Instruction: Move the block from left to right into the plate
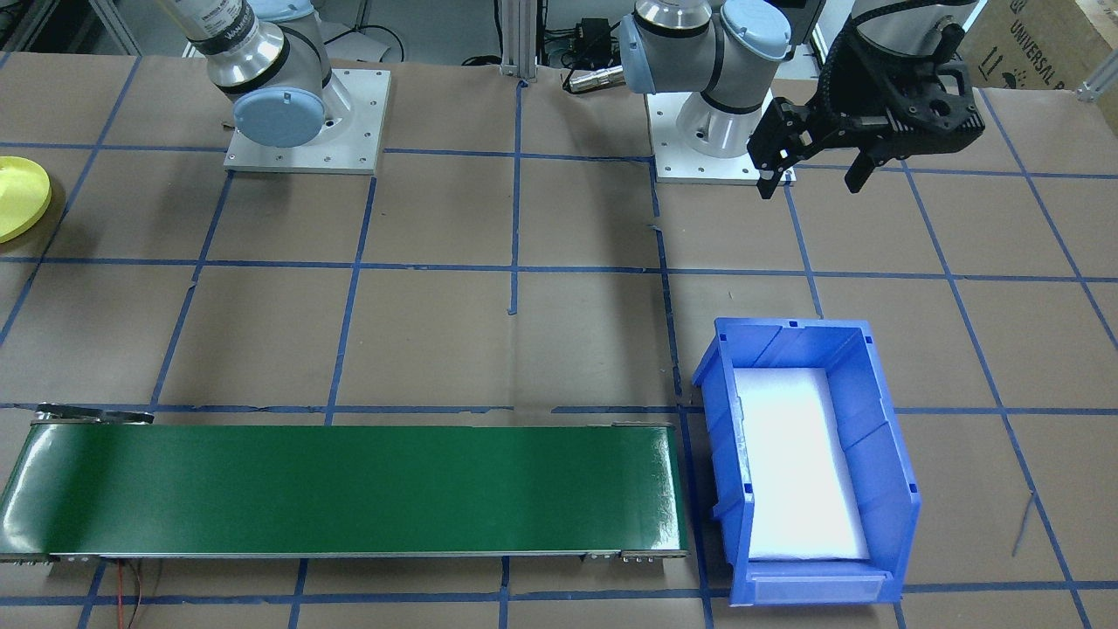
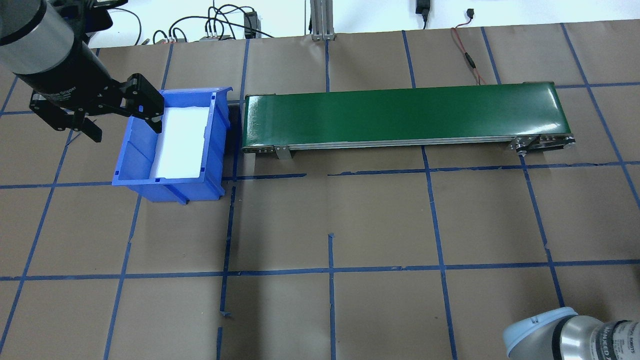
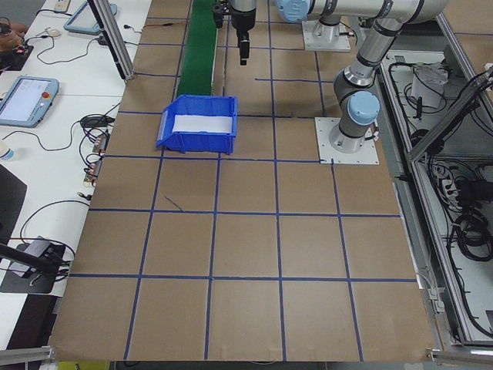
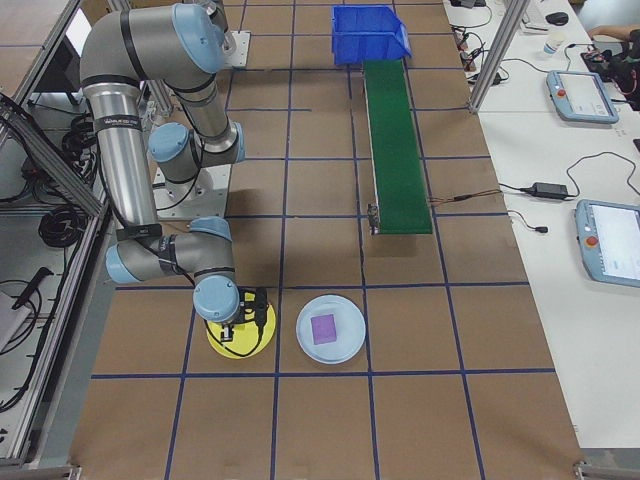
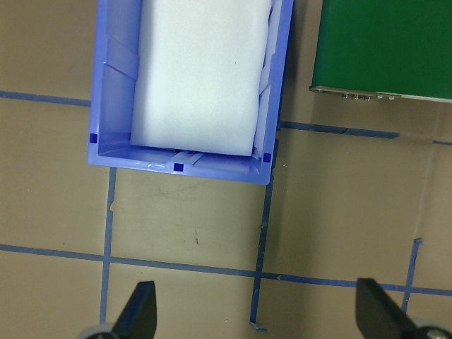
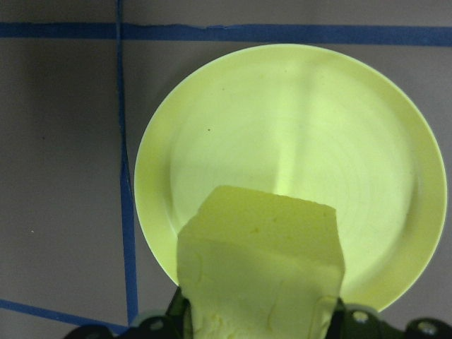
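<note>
Above the yellow plate (image 6: 289,169), inside its rim, the right pincer (image 6: 261,318) pinches the block (image 6: 261,268), while the left pincer (image 5: 258,311) hangs spread beside the blue bin (image 5: 106,106).

One camera faces me from across the desk (image 1: 559,332), steeply down, my bases at its twelve o'clock. Another sits behind my shoulders looking forward; both share the green conveyor (image 1: 349,489) and blue bin (image 2: 170,145). Two end cameras look along the desk from high and far: the one at my left end has the bin in mid-distance, the one at my right end has the yellow plate (image 4: 241,330) near and the bin at twelve o'clock. My left wrist camera looks straight down on the bin's rim from some height. My right wrist camera hangs close over the plate, filling its frame
</note>
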Motion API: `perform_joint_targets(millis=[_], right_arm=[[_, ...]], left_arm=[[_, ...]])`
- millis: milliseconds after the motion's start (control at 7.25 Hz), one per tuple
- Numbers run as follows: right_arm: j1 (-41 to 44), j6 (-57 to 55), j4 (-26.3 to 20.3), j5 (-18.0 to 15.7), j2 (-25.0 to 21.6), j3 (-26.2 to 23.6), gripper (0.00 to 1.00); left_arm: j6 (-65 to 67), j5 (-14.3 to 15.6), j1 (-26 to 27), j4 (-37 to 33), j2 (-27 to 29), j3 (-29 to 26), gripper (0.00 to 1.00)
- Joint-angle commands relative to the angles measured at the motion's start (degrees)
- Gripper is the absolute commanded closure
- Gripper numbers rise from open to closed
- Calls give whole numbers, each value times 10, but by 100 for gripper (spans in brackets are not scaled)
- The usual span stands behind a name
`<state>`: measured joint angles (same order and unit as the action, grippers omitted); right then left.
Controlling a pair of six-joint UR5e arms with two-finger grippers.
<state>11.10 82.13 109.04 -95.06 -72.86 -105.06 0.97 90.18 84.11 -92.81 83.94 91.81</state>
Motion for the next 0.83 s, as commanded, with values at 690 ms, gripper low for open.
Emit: perform_joint_targets(millis=[690], right_arm=[[127,-90,-93,-24,-79,84,0]], left_arm=[[0,0,0,0,0,0,0]])
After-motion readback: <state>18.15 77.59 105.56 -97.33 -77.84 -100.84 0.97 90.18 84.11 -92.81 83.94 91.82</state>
